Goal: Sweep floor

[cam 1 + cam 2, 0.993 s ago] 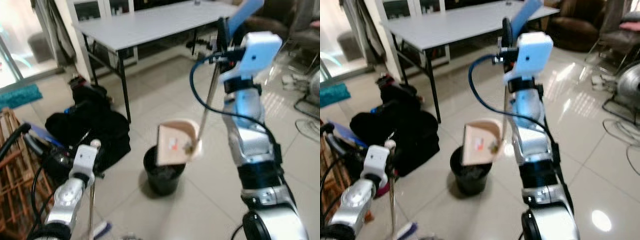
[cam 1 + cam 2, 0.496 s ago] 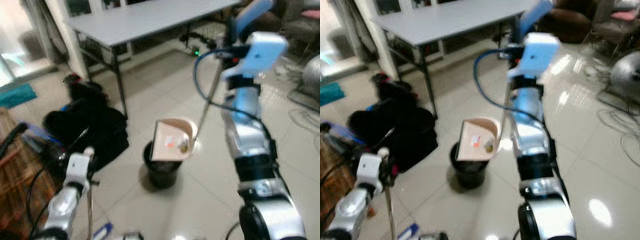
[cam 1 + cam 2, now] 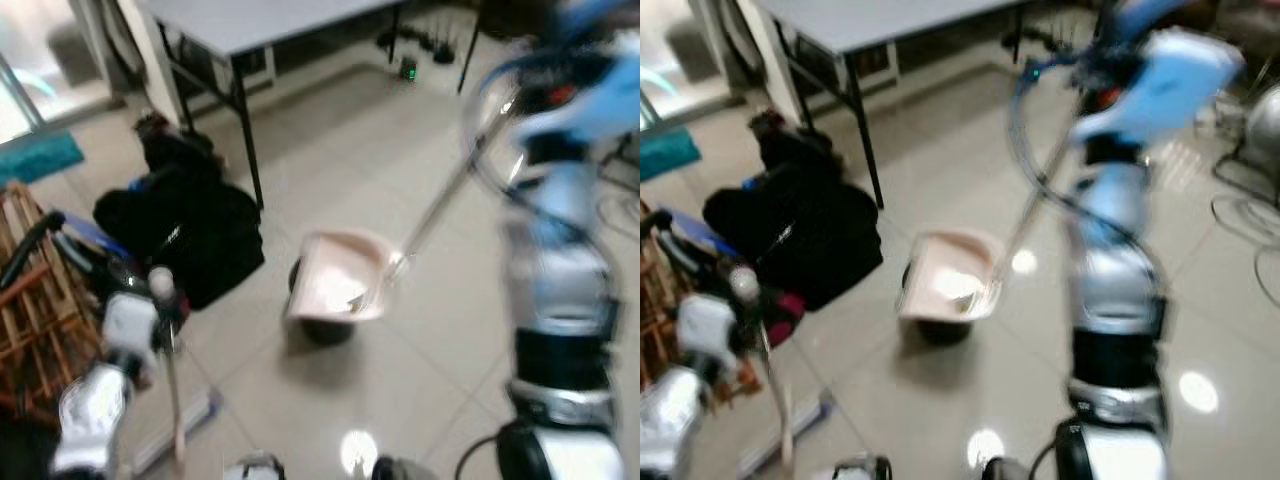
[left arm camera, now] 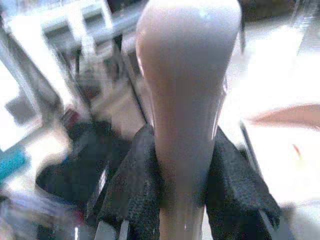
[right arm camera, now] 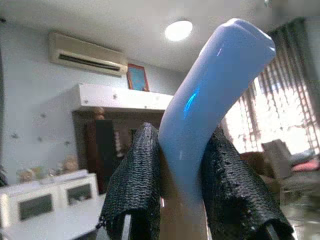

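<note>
A: What's nearest?

B: L gripper (image 4: 182,200), low on my left, fingers clenched on the broom handle (image 4: 186,100). Broom (image 3: 172,400) stands approx upright, head down on the tiles by my feet.

A: And R?

B: R gripper (image 5: 182,195) is up high, fingers grasping the blue grip (image 5: 210,95) of the dustpan's long shaft. Dustpan (image 3: 340,285) hangs mid-floor over the black bin (image 3: 322,325), pan tilted, bits of debris inside.

A: Handling?

B: I reckon both are light, stiff plastic w/ smooth, slippery handles. Long shaft means the pan swings easily, so I'd hold at the moulded grip, firm.

A: Further out?

B: Black bags (image 3: 185,235) on my left, then a grey table (image 3: 260,15). Views blurred.
</note>
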